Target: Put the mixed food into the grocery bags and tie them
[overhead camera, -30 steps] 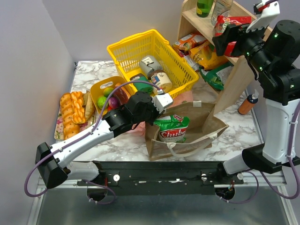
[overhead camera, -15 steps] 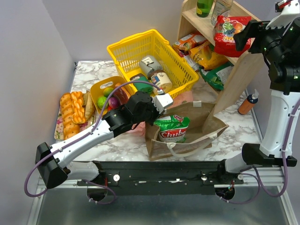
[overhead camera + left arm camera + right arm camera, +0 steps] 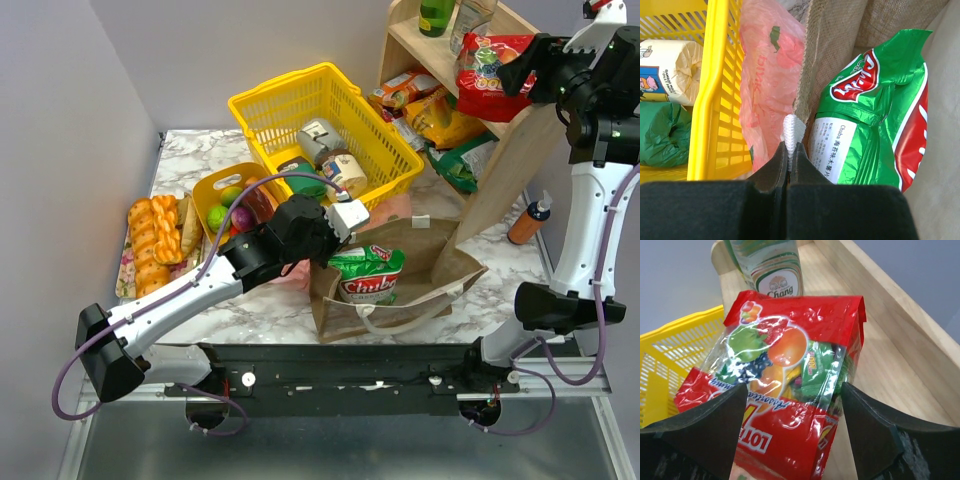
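1. Two arms reach over the marble table [image 3: 200, 150], one low and one high.
2. The left gripper [image 3: 789, 150] is clamped tight on the white handle [image 3: 793, 129] at the rim of the brown paper bag [image 3: 445, 262].
3. The green-and-white crisp packet [image 3: 875, 115] lies inside that paper bag, its red logo facing up.
4. The pink plastic bag [image 3: 767, 75] is squeezed between the paper bag and the yellow basket [image 3: 300, 100].
5. Toy fruit [image 3: 216, 216] sits in a yellow tub [image 3: 205, 188] left of the basket, beside a bread loaf [image 3: 152, 240].
6. The right gripper [image 3: 792, 410] is up at the wooden shelf [image 3: 885, 340], its jaws spread wide on either side of a red sweet packet [image 3: 790, 340]. I cannot tell whether the pads touch it.
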Tool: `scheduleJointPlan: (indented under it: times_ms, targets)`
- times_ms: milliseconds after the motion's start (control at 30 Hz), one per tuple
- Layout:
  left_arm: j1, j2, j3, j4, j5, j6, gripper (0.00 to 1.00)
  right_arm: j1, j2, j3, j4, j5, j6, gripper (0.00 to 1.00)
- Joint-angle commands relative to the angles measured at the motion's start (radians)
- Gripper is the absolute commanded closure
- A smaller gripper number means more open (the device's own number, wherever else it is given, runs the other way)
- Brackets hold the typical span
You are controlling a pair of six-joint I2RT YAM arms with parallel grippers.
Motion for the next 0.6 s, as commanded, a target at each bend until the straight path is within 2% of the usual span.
scheduleJointPlan:
  times_ms: [0, 300, 500, 567]
  targets:
    - [-0.005, 0.015, 0.023, -0.025, 0.028, -0.007, 1.00, -0.005, 0.017, 0.001, 0.035, 0.002, 0.032, 0.17]
    - [-0.005, 0.019, 0.022, -0.019, 0.034, -0.007, 1.00, -0.006, 0.022, -0.044, 0.038, 0.035, 0.057, 0.24]
    - [-0.005, 0.022, 0.022, -0.020, 0.034, -0.007, 1.00, -0.008, 0.010, -0.055, 0.049, 0.039, 0.072, 0.37]
    - [-0.007, 0.025, 0.022, -0.020, 0.036, -0.007, 1.00, -0.006, -0.004, -0.072, 0.063, 0.038, 0.075, 0.47]
